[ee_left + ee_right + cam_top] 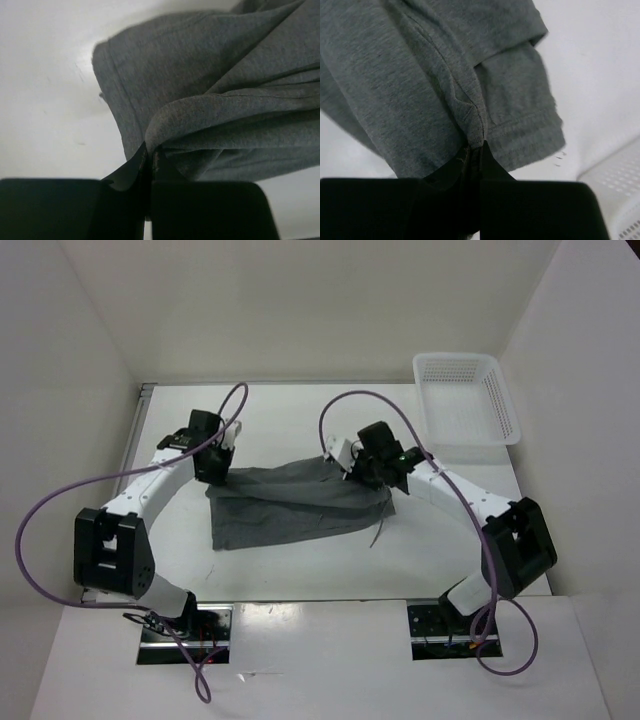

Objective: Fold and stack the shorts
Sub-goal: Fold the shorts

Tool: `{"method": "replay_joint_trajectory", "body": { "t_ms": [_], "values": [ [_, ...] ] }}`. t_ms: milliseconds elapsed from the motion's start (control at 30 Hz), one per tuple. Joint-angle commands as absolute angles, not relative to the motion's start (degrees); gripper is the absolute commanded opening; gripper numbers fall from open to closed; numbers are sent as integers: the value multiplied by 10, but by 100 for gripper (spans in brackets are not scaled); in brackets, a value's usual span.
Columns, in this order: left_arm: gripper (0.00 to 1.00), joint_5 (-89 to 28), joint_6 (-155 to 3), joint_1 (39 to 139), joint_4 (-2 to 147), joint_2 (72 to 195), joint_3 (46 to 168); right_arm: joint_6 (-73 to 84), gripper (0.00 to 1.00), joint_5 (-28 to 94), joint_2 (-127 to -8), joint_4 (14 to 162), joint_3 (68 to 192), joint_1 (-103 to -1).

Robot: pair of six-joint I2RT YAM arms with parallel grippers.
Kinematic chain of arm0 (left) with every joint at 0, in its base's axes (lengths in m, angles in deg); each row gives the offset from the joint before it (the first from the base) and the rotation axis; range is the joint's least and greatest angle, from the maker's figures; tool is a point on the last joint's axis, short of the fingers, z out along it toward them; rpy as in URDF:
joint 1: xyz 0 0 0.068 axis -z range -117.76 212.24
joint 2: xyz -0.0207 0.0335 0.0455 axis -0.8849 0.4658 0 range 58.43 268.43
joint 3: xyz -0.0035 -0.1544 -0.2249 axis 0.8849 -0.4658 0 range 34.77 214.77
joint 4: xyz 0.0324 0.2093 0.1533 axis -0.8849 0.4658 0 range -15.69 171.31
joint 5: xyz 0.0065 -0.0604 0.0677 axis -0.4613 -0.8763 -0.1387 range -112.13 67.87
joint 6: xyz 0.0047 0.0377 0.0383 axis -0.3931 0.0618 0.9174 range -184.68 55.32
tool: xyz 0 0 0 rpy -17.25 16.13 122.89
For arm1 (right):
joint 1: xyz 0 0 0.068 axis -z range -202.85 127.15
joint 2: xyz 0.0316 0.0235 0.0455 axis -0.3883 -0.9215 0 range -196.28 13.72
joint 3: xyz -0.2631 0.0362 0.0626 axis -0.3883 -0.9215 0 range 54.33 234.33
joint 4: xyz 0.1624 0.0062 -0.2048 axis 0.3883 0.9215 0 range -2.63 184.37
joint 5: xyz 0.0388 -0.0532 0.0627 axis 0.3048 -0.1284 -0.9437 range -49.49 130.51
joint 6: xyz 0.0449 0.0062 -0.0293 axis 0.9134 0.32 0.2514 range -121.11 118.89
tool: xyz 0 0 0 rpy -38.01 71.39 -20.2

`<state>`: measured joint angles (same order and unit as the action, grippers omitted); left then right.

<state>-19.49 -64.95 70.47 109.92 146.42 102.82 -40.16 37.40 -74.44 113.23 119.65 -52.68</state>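
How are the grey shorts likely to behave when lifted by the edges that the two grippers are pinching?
Probably floppy: the shorts sag and crease between the left gripper and the right gripper. Likely light, since thin pinches of fabric seem enough to hold them. The drawstring trails loose, so it may dangle.

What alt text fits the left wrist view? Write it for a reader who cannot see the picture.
The left gripper, black and shut tight, pinches a folded edge of the grey shorts. The fabric bunches in loose folds, a stitched hem on its left side, with the white table behind it.
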Motion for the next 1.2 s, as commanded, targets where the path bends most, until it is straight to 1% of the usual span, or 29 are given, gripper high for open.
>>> {"method": "replay_joint_trajectory", "body": {
  "t_ms": [0, 67, 133, 167, 267, 300, 333, 367, 467, 567, 600, 633, 700, 800, 933, 1033, 1100, 1167],
  "values": [
    [3, -184, -647, 701, 1122, 1404, 982, -456, 0, 368, -689, 1170, 1143, -556],
    [18, -200, -647, 707, 1145, 1386, 962, -468, 0, 368, -671, 1165, 1116, -571],
    [37, -231, -647, 707, 1193, 1372, 956, -473, 0, 368, -666, 1165, 1087, -589],
    [52, -277, -647, 707, 1214, 1367, 956, -473, 0, 368, -660, 1165, 1074, -594],
    [68, -349, -647, 707, 1297, 1352, 956, -473, 0, 373, -654, 1165, 1062, -594],
    [69, -395, -647, 707, 1316, 1343, 961, -473, 0, 373, -648, 1165, 1056, -594],
    [71, -412, -647, 707, 1347, 1338, 961, -473, 0, 373, -648, 1165, 1056, -594],
    [72, -412, -647, 707, 1348, 1338, 967, -479, 0, 373, -642, 1165, 1050, -594],
    [72, -366, -647, 707, 1292, 1349, 962, -479, 0, 373, -642, 1153, 1039, -594],
    [70, -289, -647, 707, 1256, 1400, 955, -479, 0, 373, -642, 1153, 1039, -594],
    [70, -238, -647, 707, 1234, 1430, 955, -479, 0, 373, -642, 1148, 1039, -594],
    [70, -220, -647, 707, 1221, 1441, 968, -479, 0, 373, -642, 1148, 1039, -594],
    [70, -232, -647, 685, 1197, 1454, 990, -479, 0, 373, -642, 1148, 1039, -594],
    [70, -244, -647, 690, 1184, 1473, 1021, -479, 0, 368, -642, 1148, 1039, -594],
    [63, -238, -647, 685, 1183, 1498, 1021, -479, 0, 373, -642, 1148, 1039, -594],
    [62, -284, -647, 680, 1233, 1511, 1041, -479, 0, 379, -642, 1148, 1039, -594],
    [59, -325, -647, 666, 1259, 1517, 1048, -479, 0, 379, -648, 1148, 1039, -594],
    [59, -356, -647, 647, 1271, 1523, 1066, -484, 0, 379, -648, 1148, 1039, -594]
  ]
}}
